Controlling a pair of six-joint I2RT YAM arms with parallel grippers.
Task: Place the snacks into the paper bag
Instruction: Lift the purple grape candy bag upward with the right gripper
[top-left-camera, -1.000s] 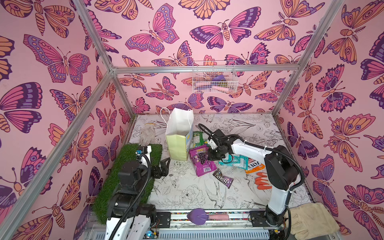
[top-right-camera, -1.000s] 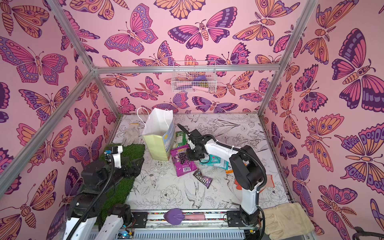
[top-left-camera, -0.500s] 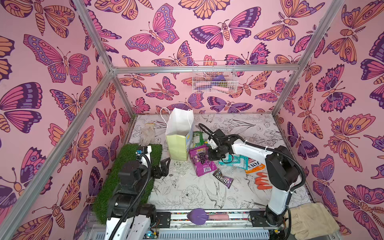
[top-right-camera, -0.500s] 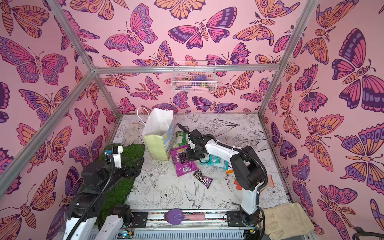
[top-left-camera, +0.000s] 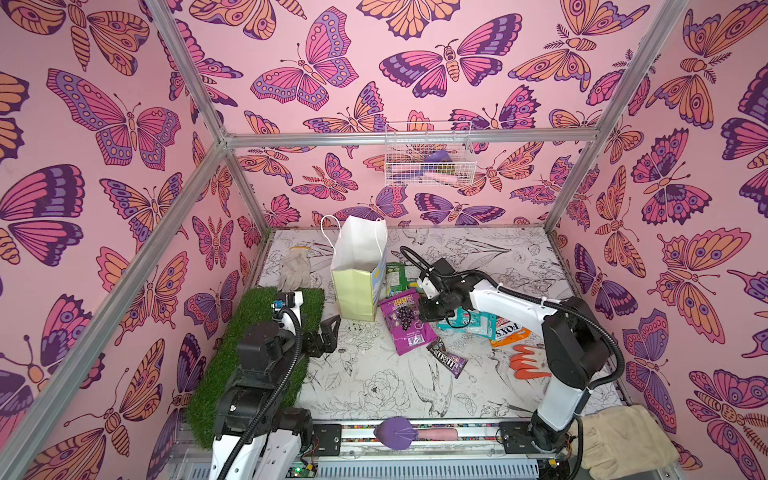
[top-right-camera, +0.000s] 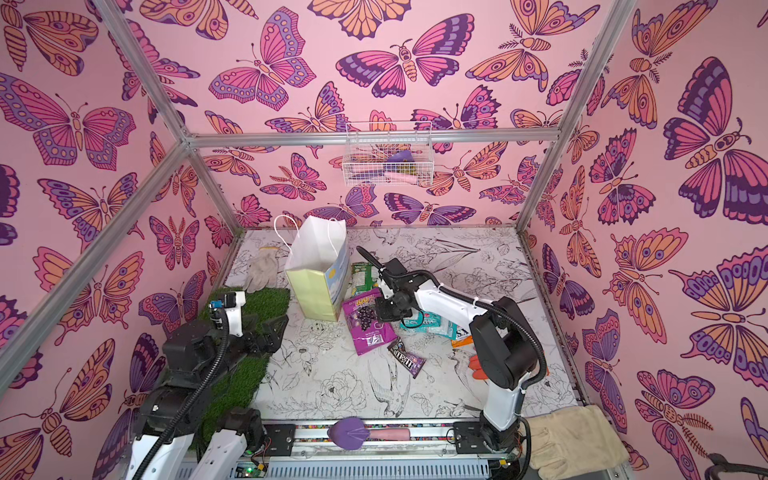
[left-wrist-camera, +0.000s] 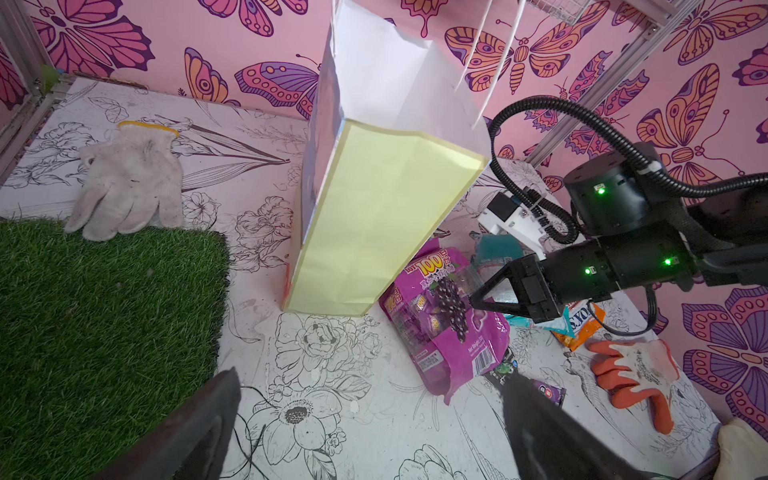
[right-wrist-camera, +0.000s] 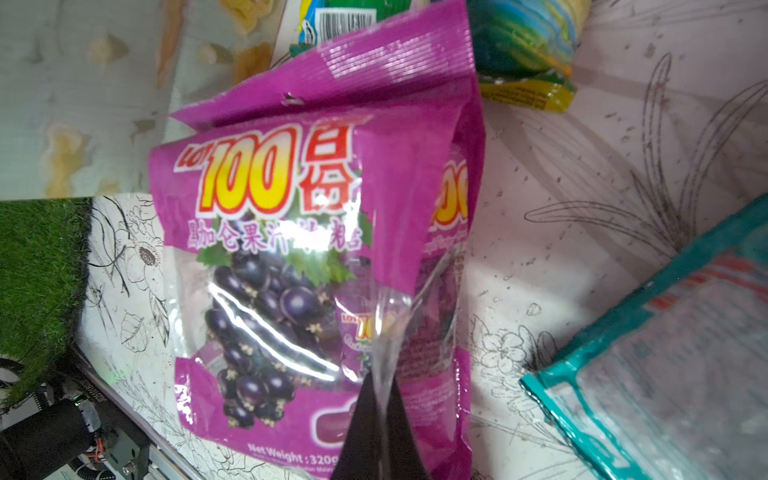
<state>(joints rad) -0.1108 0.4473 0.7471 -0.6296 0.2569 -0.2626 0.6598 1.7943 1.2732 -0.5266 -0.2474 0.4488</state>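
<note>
**R arm pinching grape pouch by the bag; L arm spread, empty**

Nearest the base: left end effector (top-left-camera: 327, 337) hangs just off the grass mat (top-left-camera: 249, 357) edge. Its own wrist view shows it best (left-wrist-camera: 372, 376): tips spread wide w/ only bare tabletop (left-wrist-camera: 353, 415) btwn them.

Next out: M&M's packet (top-left-camera: 446, 361) lies flat, just beside the low end of the grape pouch (top-left-camera: 405, 328). Orange glove (top-left-camera: 528, 361) is to the right by the right arm's elbow. In the left wrist view the M&M's packet is half hidden behind a dark tip.

Middle: right end effector (top-left-camera: 428, 313) sits at the pouch's right edge. Both top views give only black tips vs purple, so the grip can't be read there. The right wrist view settles it (right-wrist-camera: 376, 390): tips pressed together on a clear fold of pouch film, drawn up to a peak. The left wrist view shows it side-on (left-wrist-camera: 473, 299), w/ the pouch's barcode end on the tabletop and its top end by the bag's foot.

Behind that arm: teal packets (top-left-camera: 469, 326) overlap the Fox's bag (top-left-camera: 507, 332). Green packets (top-left-camera: 395, 276) are beyond the pouch, against the bag's blue front.

Paper bag (top-left-camera: 357, 286) is upright, mouth open, just left of the pouch. Top views look into the white inside, but its floor is hidden. The left wrist view shows mostly the yellow-green side.

Far: grey-white glove (top-left-camera: 295, 270) at the mat's far end; wire basket (top-left-camera: 428, 156) on the back wall.
</note>
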